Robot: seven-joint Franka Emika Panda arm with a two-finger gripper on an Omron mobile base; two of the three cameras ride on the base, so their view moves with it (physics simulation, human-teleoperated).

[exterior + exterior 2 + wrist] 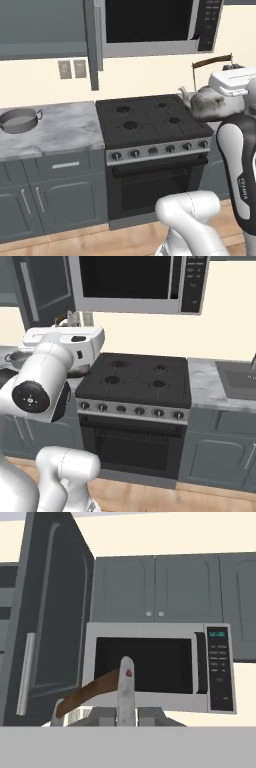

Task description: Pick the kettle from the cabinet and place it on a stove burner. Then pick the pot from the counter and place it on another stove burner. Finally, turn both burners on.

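Silver kettle [206, 102] hangs by its handle in the closed hand [125, 714]. Lower it level, centred on a burner [174, 120] of the stove.

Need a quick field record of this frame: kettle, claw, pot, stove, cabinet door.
kettle: held up in front of the stove, off the burners
claw: shut on the kettle's handle
pot: on the counter, left of the stove
stove: all four burners bare
cabinet door: swung open
task stage: kettle picked, not yet placed
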